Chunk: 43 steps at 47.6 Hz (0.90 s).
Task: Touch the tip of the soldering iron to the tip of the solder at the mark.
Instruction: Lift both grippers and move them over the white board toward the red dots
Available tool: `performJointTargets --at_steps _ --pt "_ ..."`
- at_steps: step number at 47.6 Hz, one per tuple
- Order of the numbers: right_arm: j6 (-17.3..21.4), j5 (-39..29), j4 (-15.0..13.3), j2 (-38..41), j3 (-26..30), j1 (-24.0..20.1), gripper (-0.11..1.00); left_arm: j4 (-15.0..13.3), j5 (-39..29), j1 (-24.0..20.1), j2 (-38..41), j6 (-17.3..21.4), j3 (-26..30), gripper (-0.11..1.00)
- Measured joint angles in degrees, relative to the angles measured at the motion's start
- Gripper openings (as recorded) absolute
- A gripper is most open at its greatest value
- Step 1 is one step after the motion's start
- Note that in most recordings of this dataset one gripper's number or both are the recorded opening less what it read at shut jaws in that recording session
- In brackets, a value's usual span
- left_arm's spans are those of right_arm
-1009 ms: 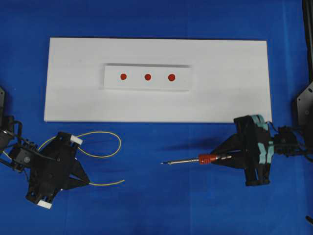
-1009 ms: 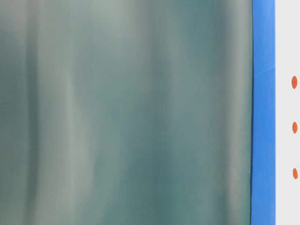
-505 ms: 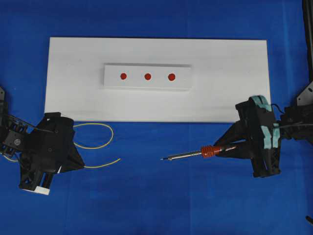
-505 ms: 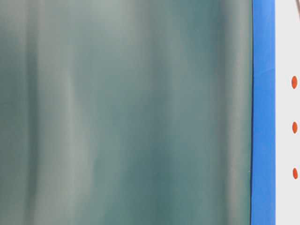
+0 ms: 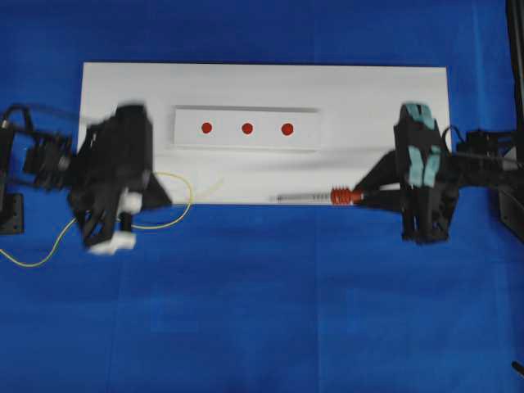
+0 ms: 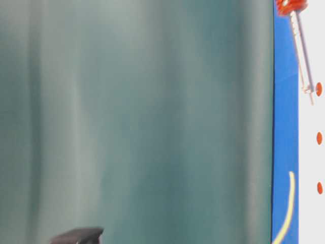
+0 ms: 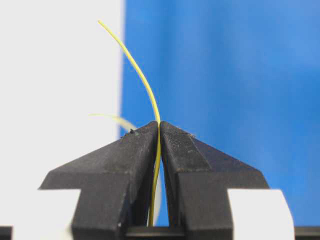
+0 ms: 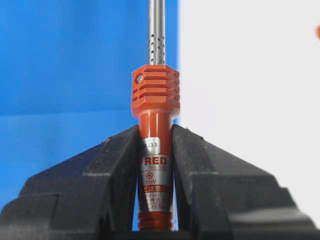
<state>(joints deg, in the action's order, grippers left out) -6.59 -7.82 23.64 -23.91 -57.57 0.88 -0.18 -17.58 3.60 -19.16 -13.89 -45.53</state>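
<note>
1. The left gripper is clamped on the solder, the thin yellow wire pinched between its two black fingers and curving up past them

2. In the overhead view the left gripper hangs over the left end of the white board, with the solder looping at the board's near edge and trailing off left over the blue cloth

3. The right gripper is closed around the red-orange handle of the soldering iron, its silver shaft pointing straight out

4. Overhead, the soldering iron lies level along the board's near edge, held by the right gripper, tip pointing left

5. The small white block carries three red marks; both tips are apart from them and from each other
</note>
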Motion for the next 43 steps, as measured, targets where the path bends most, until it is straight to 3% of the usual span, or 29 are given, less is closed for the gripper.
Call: performJointTargets --at_steps 13,20,43 --pt "0.1 -3.6 -4.1 0.5 2.1 11.9 0.06 0.2 -3.1 -7.6 2.0 1.8 2.7 0.03" --pt "0.1 -4.8 -6.1 1.3 3.7 16.0 0.06 0.2 -3.3 -10.1 2.4 3.7 3.3 0.03" --pt "0.0 -6.1 -7.5 2.5 5.2 16.7 0.06 0.2 -3.5 -11.8 2.5 3.7 3.4 0.03"
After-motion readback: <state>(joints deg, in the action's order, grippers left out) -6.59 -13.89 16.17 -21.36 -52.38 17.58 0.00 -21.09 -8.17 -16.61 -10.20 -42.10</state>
